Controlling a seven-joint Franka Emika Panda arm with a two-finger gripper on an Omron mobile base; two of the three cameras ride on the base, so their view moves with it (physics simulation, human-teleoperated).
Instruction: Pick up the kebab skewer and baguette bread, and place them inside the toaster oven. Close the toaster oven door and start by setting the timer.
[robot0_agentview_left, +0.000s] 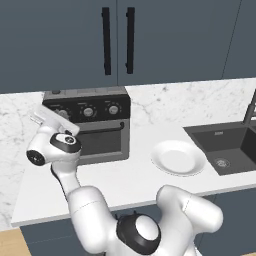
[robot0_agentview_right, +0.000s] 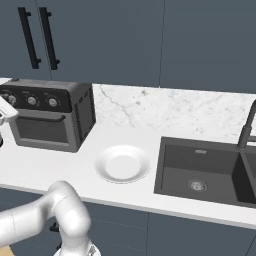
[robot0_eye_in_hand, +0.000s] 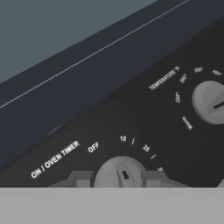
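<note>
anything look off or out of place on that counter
Nothing stands out. The toaster oven sits square with its door shut, the white plate lies flat and bare, and the claw straddles the timer knob.

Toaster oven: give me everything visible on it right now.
The toaster oven is a boxy grey unit on the white counter, against the marble wall. Its black top panel carries three silver knobs, and the door, dark glass with a black bar handle, is closed. The side wall has vent slots. In the hand view, the gripper straddles the knob labelled ON / OVEN TIMER.
</note>
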